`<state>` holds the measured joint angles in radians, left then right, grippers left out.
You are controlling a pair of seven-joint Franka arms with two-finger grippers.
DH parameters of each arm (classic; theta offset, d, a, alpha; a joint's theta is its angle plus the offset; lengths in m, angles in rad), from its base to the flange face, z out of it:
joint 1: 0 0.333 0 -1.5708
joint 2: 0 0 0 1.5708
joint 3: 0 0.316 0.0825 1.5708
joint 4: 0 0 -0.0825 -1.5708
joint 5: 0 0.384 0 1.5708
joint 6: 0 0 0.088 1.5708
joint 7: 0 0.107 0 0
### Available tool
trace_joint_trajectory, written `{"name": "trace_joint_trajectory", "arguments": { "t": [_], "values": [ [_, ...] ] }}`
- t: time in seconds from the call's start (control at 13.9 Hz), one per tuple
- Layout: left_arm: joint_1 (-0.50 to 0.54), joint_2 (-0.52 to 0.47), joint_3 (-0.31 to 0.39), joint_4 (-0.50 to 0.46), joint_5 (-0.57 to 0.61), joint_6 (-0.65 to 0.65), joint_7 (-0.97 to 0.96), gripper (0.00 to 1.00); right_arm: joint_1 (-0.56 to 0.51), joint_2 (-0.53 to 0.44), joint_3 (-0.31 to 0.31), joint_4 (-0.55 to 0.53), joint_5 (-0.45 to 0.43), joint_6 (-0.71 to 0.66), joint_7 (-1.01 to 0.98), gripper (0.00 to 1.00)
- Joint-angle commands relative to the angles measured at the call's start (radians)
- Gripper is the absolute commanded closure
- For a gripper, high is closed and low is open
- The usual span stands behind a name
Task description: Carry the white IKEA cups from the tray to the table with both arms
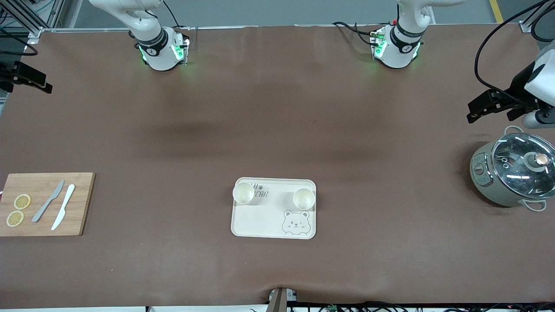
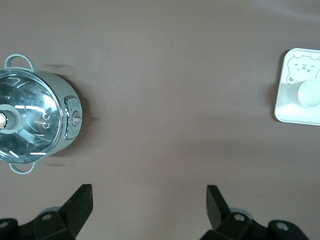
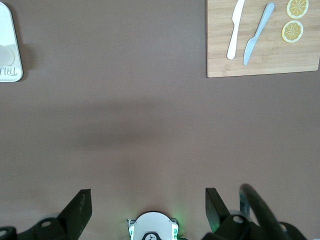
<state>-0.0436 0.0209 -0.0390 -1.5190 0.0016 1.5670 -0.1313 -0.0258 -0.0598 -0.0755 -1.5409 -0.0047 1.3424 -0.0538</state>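
Two white IKEA cups stand upright on the cream bear-printed tray, on the half farther from the front camera. One cup is toward the right arm's end, the other cup toward the left arm's end. My left gripper hangs open and empty high over the table beside the pot; its wrist view shows the left gripper over bare mat, with the tray and a cup far off. My right gripper is open and empty over the right arm's end of the table, shown as the right gripper.
A grey-green pot with a glass lid sits at the left arm's end. A wooden cutting board with two lemon slices, a grey knife and a white knife lies at the right arm's end. Brown mat covers the table.
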Motion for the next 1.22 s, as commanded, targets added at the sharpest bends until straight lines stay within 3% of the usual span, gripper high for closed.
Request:
{"name": "trace_joint_trajectory", "arguments": {
  "t": [0.0, 0.5, 1.15],
  "values": [
    [0.002, 0.004, -0.001, 0.017, 0.009, -0.002, 0.001, 0.00, -0.009, -0.022, 0.005, -0.015, 0.012, -0.002, 0.009, 0.00],
    [-0.019, 0.097, -0.009, 0.023, 0.006, 0.002, -0.028, 0.00, -0.013, 0.015, 0.005, 0.041, -0.003, -0.002, -0.001, 0.00],
    [-0.223, 0.313, -0.009, 0.025, 0.002, 0.273, -0.385, 0.00, -0.019, 0.109, 0.003, 0.042, -0.054, 0.012, -0.003, 0.00]
  ]
}}
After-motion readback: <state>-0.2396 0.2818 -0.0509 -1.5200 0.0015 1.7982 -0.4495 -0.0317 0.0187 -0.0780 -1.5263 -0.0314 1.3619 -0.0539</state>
